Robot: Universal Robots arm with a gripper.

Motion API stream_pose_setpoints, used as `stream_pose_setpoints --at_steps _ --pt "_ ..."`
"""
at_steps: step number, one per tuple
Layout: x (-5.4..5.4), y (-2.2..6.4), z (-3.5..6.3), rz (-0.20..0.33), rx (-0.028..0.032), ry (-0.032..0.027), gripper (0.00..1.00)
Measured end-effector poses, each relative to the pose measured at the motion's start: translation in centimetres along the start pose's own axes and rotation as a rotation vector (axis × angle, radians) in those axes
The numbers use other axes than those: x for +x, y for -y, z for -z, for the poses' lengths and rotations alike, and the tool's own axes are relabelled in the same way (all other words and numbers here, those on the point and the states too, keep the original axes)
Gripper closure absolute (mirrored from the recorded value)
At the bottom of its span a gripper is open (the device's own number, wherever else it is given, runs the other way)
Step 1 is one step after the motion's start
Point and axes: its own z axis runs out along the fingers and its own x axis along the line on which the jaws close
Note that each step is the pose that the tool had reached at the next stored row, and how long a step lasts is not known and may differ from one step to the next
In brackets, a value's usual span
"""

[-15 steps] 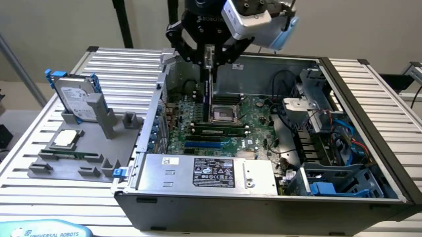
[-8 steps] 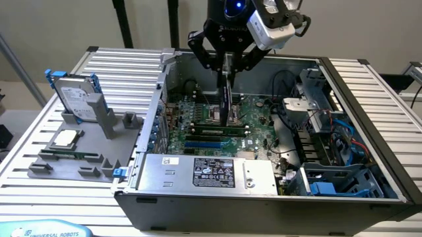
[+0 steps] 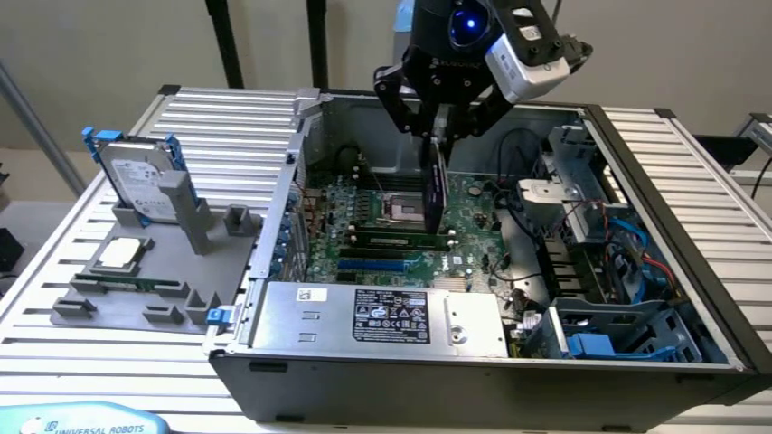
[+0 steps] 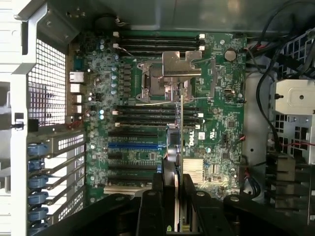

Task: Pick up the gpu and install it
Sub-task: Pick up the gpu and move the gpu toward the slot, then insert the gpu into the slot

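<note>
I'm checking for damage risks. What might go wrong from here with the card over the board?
The gpu hangs edge-down in the gripper above the motherboard; lowered off a slot, its edge might hit components. It is near the CPU socket, which it might strike. Black cables nearby may snag.

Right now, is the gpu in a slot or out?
Out. The hand holds the gpu on edge above the motherboard; its lower edge sits in no slot.
</note>
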Motion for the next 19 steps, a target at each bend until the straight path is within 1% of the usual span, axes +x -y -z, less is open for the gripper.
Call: stream_pose_setpoints --at_steps 5,6,7,19 --pt "-0.88 -0.33 -0.46 -0.001 0.0083 -0.0107 0.74" --pt "-1.08 -0.34 -0.5 -0.001 0.0104 -0.0172 0.74" --pt "-1.11 -0.34 -0.51 -0.002 0.0115 -0.0223 0.74" --pt "-1.11 -0.35 -0.5 -0.002 0.0117 -0.0226 0.74"
